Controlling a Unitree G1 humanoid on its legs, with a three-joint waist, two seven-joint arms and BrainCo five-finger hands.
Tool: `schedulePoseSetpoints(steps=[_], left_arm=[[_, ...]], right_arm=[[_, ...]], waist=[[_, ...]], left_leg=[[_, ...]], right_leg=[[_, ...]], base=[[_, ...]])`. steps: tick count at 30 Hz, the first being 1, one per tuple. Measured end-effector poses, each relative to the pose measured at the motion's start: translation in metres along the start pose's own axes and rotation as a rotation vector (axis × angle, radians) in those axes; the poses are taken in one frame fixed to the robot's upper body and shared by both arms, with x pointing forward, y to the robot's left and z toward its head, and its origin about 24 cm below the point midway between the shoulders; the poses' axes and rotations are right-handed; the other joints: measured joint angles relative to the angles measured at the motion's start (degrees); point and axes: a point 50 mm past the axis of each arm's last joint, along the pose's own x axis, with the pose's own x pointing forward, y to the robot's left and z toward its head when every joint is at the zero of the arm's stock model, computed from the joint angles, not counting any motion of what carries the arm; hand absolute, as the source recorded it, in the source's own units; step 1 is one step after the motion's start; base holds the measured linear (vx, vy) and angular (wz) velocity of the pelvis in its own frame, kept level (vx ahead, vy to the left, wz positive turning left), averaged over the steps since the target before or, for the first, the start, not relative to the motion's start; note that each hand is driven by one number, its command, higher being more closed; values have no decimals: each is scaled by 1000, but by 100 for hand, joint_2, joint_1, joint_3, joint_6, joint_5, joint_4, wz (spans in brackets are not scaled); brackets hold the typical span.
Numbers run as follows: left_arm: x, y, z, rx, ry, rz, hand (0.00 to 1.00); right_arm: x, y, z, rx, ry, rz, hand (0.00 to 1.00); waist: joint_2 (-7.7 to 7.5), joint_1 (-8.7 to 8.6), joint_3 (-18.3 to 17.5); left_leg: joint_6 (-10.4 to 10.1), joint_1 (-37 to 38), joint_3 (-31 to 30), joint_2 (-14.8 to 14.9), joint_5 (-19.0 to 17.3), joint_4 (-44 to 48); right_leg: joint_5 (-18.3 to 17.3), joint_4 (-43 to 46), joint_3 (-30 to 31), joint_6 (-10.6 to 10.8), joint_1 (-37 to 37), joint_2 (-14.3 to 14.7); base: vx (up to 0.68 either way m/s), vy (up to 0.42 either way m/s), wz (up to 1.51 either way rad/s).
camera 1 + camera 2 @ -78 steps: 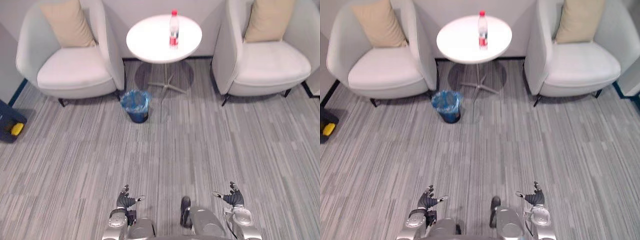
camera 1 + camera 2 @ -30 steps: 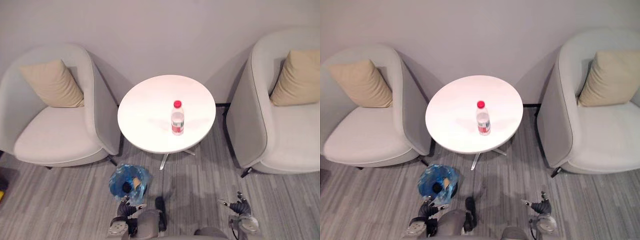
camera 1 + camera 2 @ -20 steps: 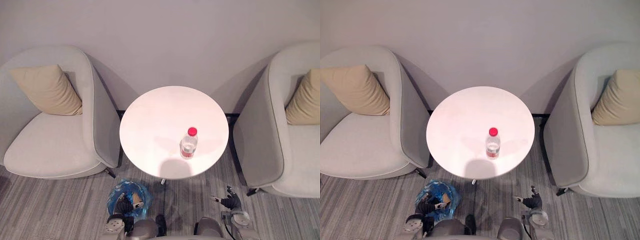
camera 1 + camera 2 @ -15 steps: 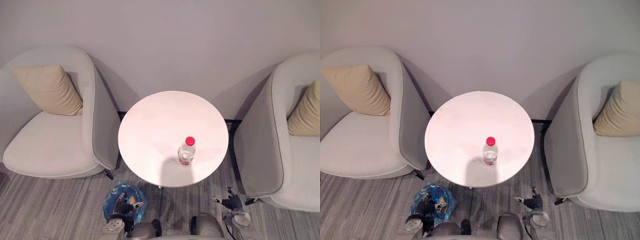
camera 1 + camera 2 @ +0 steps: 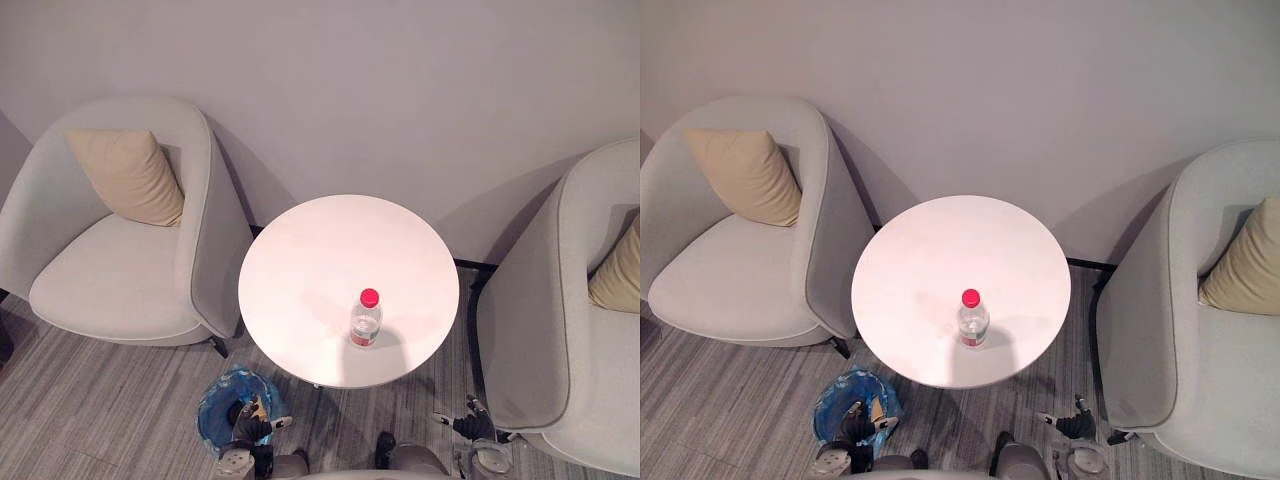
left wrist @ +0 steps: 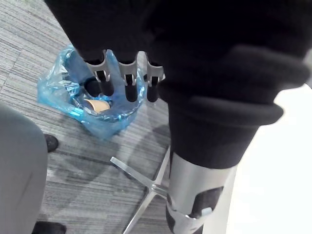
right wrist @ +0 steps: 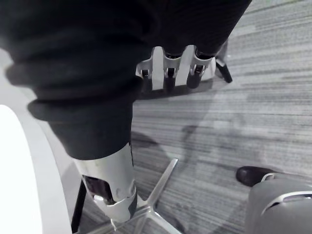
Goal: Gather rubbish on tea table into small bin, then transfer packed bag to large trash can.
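A clear plastic bottle with a red cap and red label stands upright on the round white tea table, near its front right edge. Down on the floor by the table's front left sits a small bin lined with a blue bag; the left wrist view shows the bag with a paper cup inside. My left hand hangs open just above the bin, holding nothing. My right hand hangs open and empty below the table's front right edge.
Pale armchairs flank the table: one to the left with a tan cushion, one to the right with another cushion. A wall runs behind. The table's metal foot spreads over grey striped carpet.
The whole picture has shifted as the camera came up to the table and turned slightly left. Both hands stay low and empty; the bottle stands as before.
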Motion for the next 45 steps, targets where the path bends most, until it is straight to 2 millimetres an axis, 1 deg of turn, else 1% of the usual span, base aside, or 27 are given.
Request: schedulePoseSetpoints(steps=[5,11,18,20,23,27,29,31,36,43,45], left_arm=[[0,0,1,0,-4,-1,0],[-2,-2,8,-10,-45,-9,0],[-3,-7,8,8,-49,-32,0],[-3,-7,8,12,-51,-36,0],[-3,-8,9,16,-56,-39,0],[-3,-8,9,48,-64,-53,0],[-3,-9,9,52,-65,-56,0],[-3,-7,8,57,-62,-55,0],[-3,-7,7,59,-60,-55,0],[-4,-6,7,62,-59,-55,0],[-4,-6,7,63,-59,-56,0]], right_arm=[[-5,-2,11,24,-78,-14,0],[-22,-6,38,53,-254,-33,0],[-40,-9,62,36,-417,-31,0],[-46,-6,73,28,-482,-13,0],[-52,2,83,26,-542,36,0],[-55,14,91,14,-585,88,0],[-55,18,93,-8,-597,116,0],[-56,24,99,-52,-627,151,0],[-56,30,110,-81,-668,178,0],[-54,36,127,-85,-722,196,0],[-55,38,129,-86,-730,202,0]], waist=[[-4,-10,-5],[-10,-17,-10],[-44,-16,-30],[-46,-22,-31],[-56,-16,-36],[-58,-10,-47],[-57,2,-63],[-51,-4,-70],[-55,2,-89],[-49,26,-93],[-47,36,-94]], left_leg=[[1,1,-69,-12,1,-1],[-7,25,-100,-9,5,4],[-11,69,-76,-9,2,10],[-13,74,-71,-7,1,14],[-53,77,-100,-11,-26,21],[-60,47,-123,-7,-31,20],[-55,9,-143,-8,-27,19],[-31,-3,-195,-16,-9,17],[-51,-67,-426,-42,10,8],[-98,-194,-608,-55,104,-3],[-112,-218,-629,-58,142,-4]], right_leg=[[45,-41,-22,24,42,-69],[38,-1,-42,26,74,-68],[-11,90,-17,31,74,-84],[-16,103,-12,28,73,-83],[-92,171,-31,64,61,-98],[-134,188,-96,55,49,-98],[-153,211,-124,52,14,-102],[-228,296,-167,55,-15,-126],[-332,394,-367,16,-15,-180],[-378,382,-608,-2,-14,-200],[-381,372,-645,-6,-14,-199]], base=[[-40,24,4],[-6,1,1],[0,0,0],[0,0,0],[-14,-6,4],[-9,-19,8],[10,-17,8],[24,-20,9],[42,-20,21],[33,-17,18],[-11,-31,14]])
